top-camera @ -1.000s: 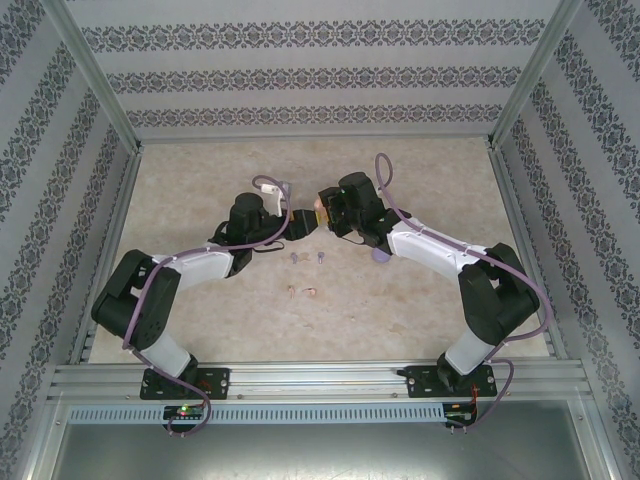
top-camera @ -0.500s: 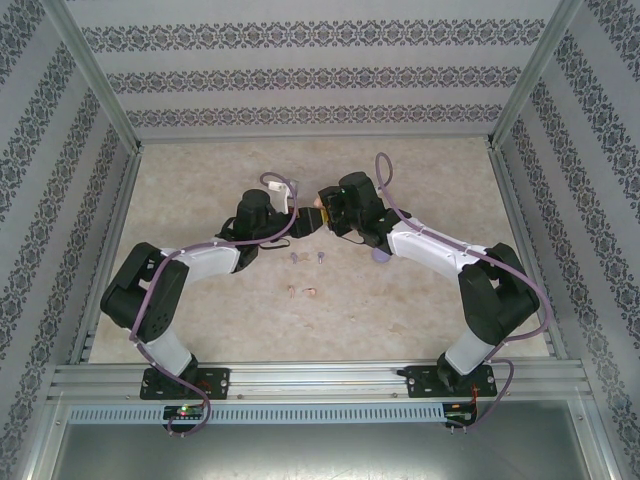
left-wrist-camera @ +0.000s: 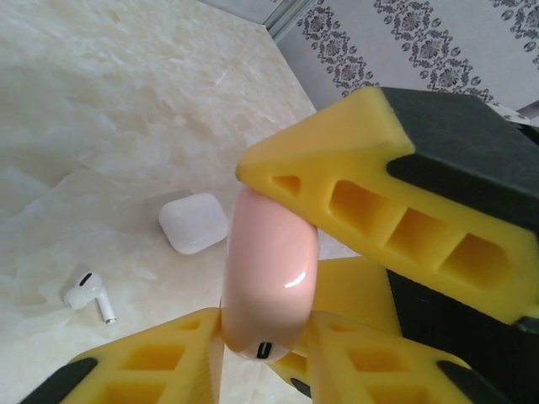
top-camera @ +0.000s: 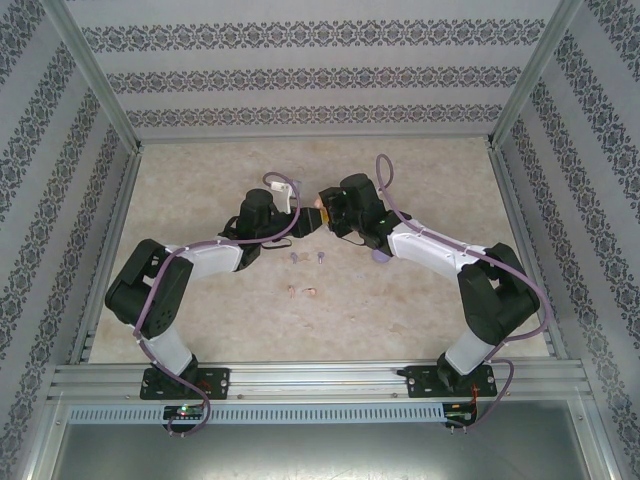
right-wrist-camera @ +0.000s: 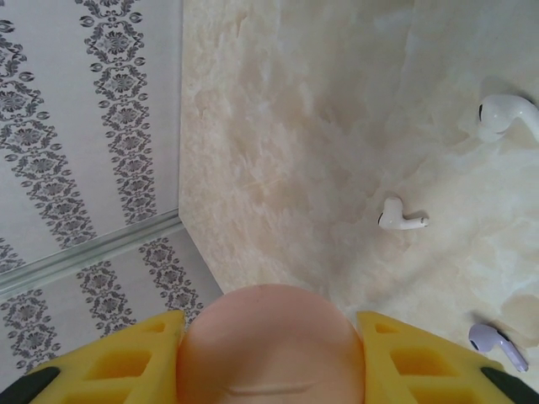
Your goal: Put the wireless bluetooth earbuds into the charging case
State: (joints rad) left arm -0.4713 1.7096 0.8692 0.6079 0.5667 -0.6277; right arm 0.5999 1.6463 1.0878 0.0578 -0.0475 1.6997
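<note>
pink case (left-wrist-camera: 268,269) in right claw (right-wrist-camera: 269,349), seemingly left claw (left-wrist-camera: 263,341) too, open table (top-camera: 200,180) around

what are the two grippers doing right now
left gripper: closing on the lower end of the pink case
right gripper: closed on the pink case, holding it off the table

— Do we find any lettering, brand or number to read?
— We find none. The pink case (left-wrist-camera: 268,269) that we see up close is plain and glossy. The white case (left-wrist-camera: 194,222) is plain too, and the walls (top-camera: 300,78) carry only an ornamental pattern.
— And the arm bases (top-camera: 185,383)?
— They are too small for us to make out any marking.
</note>
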